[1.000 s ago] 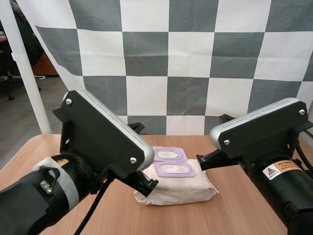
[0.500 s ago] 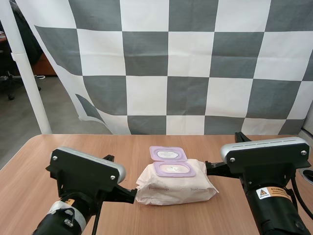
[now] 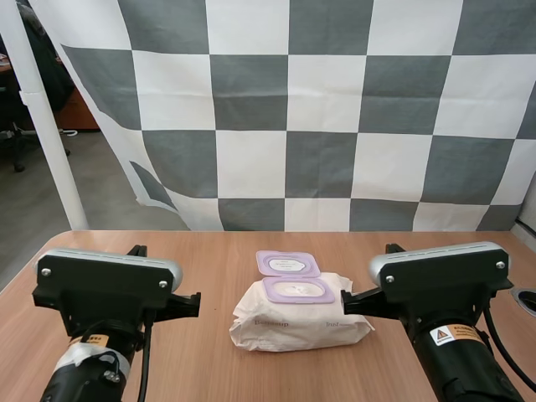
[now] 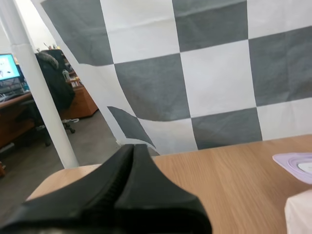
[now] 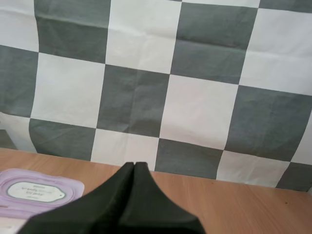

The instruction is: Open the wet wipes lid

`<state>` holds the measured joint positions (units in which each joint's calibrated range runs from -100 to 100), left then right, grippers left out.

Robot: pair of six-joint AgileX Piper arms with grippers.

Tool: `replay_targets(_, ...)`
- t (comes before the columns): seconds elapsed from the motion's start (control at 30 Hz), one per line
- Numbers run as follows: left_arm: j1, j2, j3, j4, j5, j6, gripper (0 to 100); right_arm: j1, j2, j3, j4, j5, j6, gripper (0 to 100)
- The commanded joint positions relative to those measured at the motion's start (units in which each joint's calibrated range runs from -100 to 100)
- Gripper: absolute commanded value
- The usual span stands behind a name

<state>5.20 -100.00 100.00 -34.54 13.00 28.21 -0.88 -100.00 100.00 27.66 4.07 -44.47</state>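
Observation:
A white pack of wet wipes point(image 3: 301, 320) lies in the middle of the wooden table point(image 3: 209, 260). Its lilac lid point(image 3: 287, 263) is flipped back and lies flat behind the lilac-framed opening point(image 3: 298, 290). My left arm point(image 3: 105, 289) sits low at the pack's left, well apart from it. My right arm point(image 3: 435, 276) sits low just right of the pack. My left gripper point(image 4: 134, 147) is shut as one dark wedge, with the lid's edge point(image 4: 295, 163) off to its side. My right gripper point(image 5: 134, 165) is shut too, near the open lid point(image 5: 36, 191).
A round dark opening point(image 3: 528, 300) sits in the table at the far right edge. A white post point(image 3: 46, 126) stands beyond the table's back left corner. Bare wood lies ahead of both grippers.
Both arms have dropped and drawn back from the pack; the left one has shifted well to the left. The pack and its open lid have not moved.

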Motion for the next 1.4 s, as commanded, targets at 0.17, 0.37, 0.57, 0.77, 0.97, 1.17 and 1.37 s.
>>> replay_targets(0.17,0.13,0.00,0.00,28.11,17.16,-33.13,0,-0.98,0.00,0.00,-0.77,11.93,4.31,0)
replay_targets(0.37,-2.06,0.00,0.00,29.29,17.16,-33.27,0,-2.43,0.00,0.00,-7.35,20.55,10.05,0)
replay_targets(0.57,-2.60,0.00,0.00,31.16,17.51,-33.36,0,-2.62,0.00,0.00,-10.46,28.15,10.66,0)
replay_targets(0.77,-2.60,0.00,0.00,33.98,18.55,-33.14,0,-2.88,0.00,0.00,-10.87,28.97,11.87,0)
replay_targets(0.97,-2.60,0.00,0.00,34.08,18.55,-33.14,0,-3.04,0.00,0.00,-10.87,29.75,11.87,0)
replay_targets(1.17,-2.52,0.00,0.00,34.54,18.27,-33.05,0,-3.04,0.00,0.00,-10.77,29.58,11.87,0)
replay_targets(1.37,-2.52,0.00,0.00,34.54,18.27,-33.05,0,-3.04,0.00,0.00,-10.42,29.42,11.87,0)
